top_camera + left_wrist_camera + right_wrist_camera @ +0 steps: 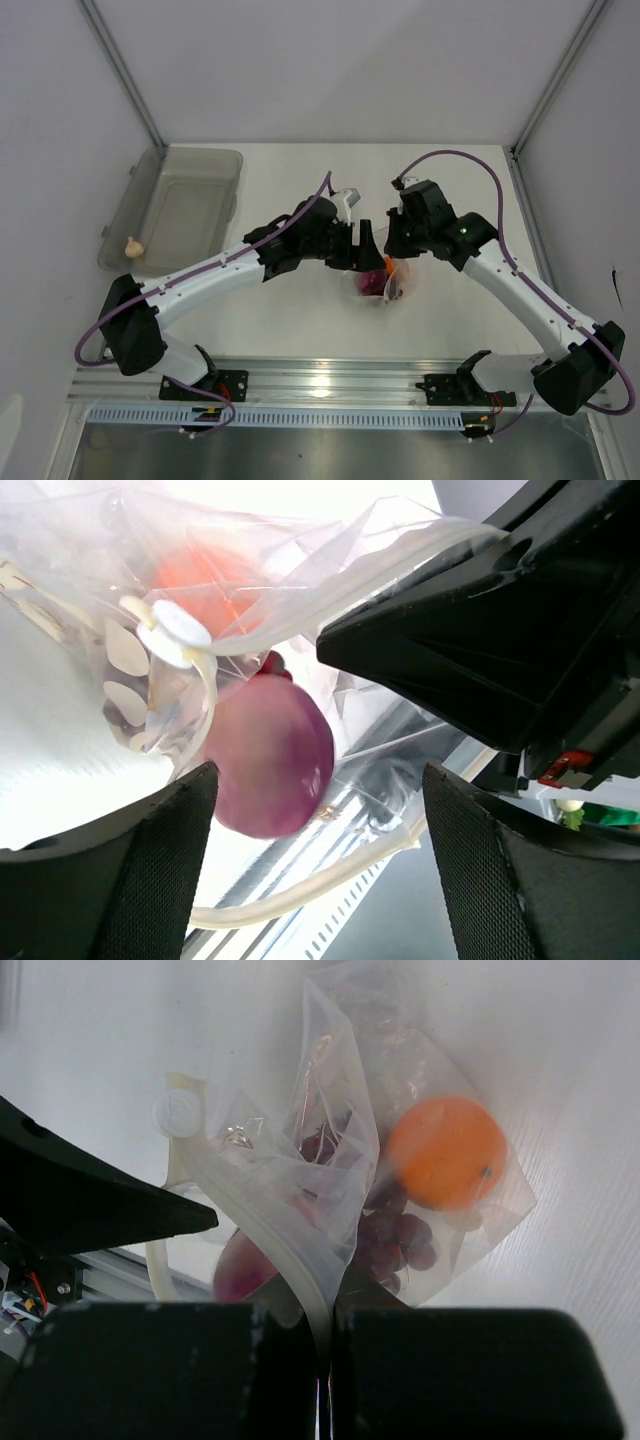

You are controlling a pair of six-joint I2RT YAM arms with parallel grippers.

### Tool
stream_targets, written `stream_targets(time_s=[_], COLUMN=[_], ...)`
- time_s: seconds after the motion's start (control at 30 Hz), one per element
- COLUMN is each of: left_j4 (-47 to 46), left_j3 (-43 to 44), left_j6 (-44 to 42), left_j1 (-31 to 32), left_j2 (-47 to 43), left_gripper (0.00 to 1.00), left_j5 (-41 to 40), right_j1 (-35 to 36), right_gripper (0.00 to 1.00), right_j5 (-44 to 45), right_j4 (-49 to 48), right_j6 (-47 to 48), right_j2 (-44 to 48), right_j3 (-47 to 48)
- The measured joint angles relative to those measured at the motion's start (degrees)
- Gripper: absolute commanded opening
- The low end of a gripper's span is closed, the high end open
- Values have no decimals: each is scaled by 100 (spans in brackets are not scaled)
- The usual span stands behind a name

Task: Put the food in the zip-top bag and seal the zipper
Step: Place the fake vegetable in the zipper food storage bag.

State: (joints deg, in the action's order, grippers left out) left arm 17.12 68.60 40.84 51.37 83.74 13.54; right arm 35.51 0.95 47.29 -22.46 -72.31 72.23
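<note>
The right claw (325, 1325) is pictured pressed together on the zipper (285, 1245) of the zip-top bag (335, 1150), which is kept at the middle of the table (300, 320) between the two arms. The left claw (315, 815) is held spread at the bag, with nothing pinched. The orange (447, 1152), the onion (268, 770) and the berries (400, 1235) are seen bagged. The garlic bulb (133, 245) is shown well apart, in the grey tub (215, 153). The strip's two halves are seen parted, so the task is judged largely done, with the garlic to be bagged and the mouth to be sealed.
</note>
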Motion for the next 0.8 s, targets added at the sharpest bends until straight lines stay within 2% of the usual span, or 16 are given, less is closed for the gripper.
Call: stream_targets(time_s=[0.03, 0.07, 0.1, 0.37, 0.63, 0.73, 0.8], left_j4=[17, 33, 37, 140, 365, 509, 553], left_j3=[0, 0, 0, -4, -127, -195, -413], left_j6=[-15, -33, -72, -238, -592, -684, -684], left_j1=[0, 0, 0, 4, -46, -267, -649], left_j2=[0, 0, 0, -192, -1307, -1661, -1967], left_gripper=[87, 97, 99, 99, 99, 99, 99], left_j5=[-15, -31, -39, -269, -769, -903, -911], right_j1=[-7, -11, -13, -48, -76, -79, -81], right_gripper=[0, 0, 0, 0, 0, 0, 0], right_j5=[-22, -39, -46, -149, -251, -313, -361], right_j4=[0, 0, 0, -11, -109, -140, -175], right_j6=[0, 0, 0, 0, 2, 2, 4], right_j2=[0, 0, 0, 13, 76, 76, 76], right_j3=[-2, -2, -2, -24, -225, -317, -350])
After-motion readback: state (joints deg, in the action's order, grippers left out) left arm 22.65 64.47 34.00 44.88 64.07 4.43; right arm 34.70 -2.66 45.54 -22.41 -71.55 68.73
